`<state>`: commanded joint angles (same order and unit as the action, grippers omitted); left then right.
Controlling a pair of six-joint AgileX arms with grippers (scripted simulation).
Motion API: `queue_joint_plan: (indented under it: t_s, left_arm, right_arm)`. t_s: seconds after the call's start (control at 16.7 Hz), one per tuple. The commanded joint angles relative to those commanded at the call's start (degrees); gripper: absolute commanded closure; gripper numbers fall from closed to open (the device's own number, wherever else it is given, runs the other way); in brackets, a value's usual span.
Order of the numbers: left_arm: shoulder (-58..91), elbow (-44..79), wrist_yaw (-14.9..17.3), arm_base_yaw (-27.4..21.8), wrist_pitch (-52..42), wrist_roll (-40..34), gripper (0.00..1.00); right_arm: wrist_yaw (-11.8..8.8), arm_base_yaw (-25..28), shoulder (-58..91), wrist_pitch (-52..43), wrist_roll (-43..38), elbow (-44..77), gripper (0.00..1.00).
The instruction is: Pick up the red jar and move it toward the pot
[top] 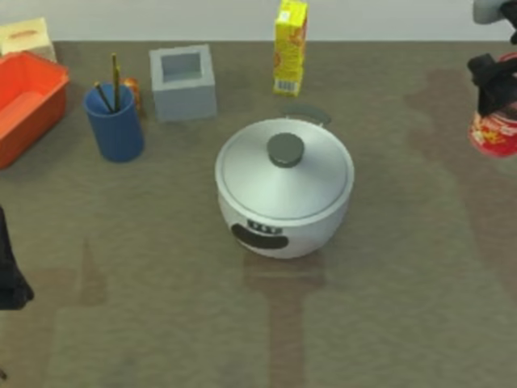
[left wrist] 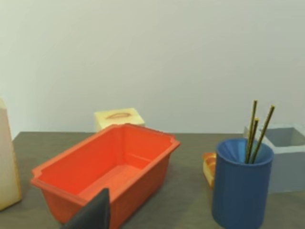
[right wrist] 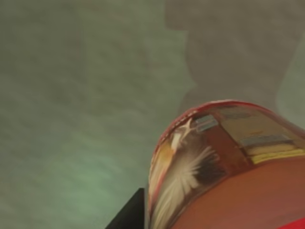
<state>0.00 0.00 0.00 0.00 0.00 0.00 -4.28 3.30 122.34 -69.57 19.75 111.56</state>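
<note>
The right arm's gripper (top: 494,89) is a blocky matte-black piece with squared edges, and above it a pale grey, rounded arm segment (top: 493,10) shows at the top view's upper right corner. The left arm (top: 11,271) appears in the top view only as a black, angular shape at the left edge, and its wrist view shows one dark grey wedge-shaped finger (left wrist: 90,214) with a flat, plain face. A similar black wedge tip (right wrist: 128,214) shows in the right wrist view; no markings, screws or cables can be made out anywhere.
</note>
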Motion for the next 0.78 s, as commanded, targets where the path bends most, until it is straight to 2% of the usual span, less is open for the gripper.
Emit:
queue_joint_plan:
  t_s: [0.18,0.54,0.78]
  left_arm:
    - [0.00,0.00,0.00,0.00,0.00,0.00,0.00]
    - [0.00,0.00,0.00,0.00,0.00,0.00,0.00]
    - [0.00,0.00,0.00,0.00,0.00,0.00,0.00]
  right_arm:
    - [1.57,2.93,-0.96,2.81,-7.31,-3.91,1.00]
    - [5.97,10.85,-4.54,11.28,-29.95,-14.59,1.00]
    - [7.70,14.01,-5.98,14.57,-37.02,-19.31,1.00]
